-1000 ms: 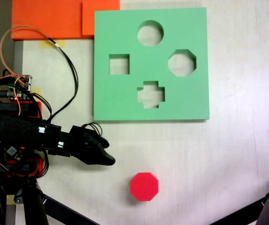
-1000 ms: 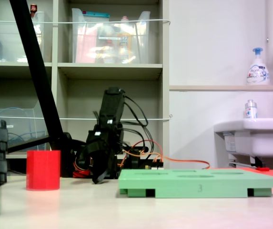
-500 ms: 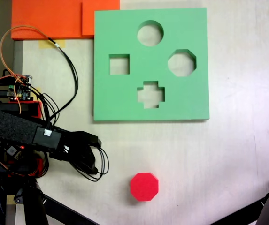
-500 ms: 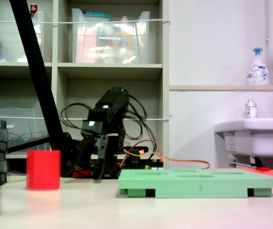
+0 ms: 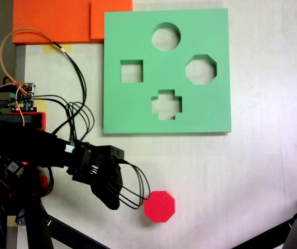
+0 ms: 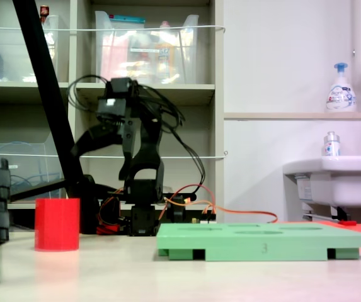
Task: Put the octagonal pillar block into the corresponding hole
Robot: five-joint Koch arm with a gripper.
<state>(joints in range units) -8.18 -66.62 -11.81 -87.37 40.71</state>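
Green board (image 5: 138, 111) lies flat on the table (image 5: 257, 171), its eight-sided hole (image 5: 200, 69) at the right in the top-down fixed view. Black arm (image 5: 39, 148) reaches rightward; its gripper (image 5: 109, 199) points downward left of the block, jaw state unclear. Red block (image 5: 159, 206) stands upright, long axis vertical, eight-sided face up, below the board.
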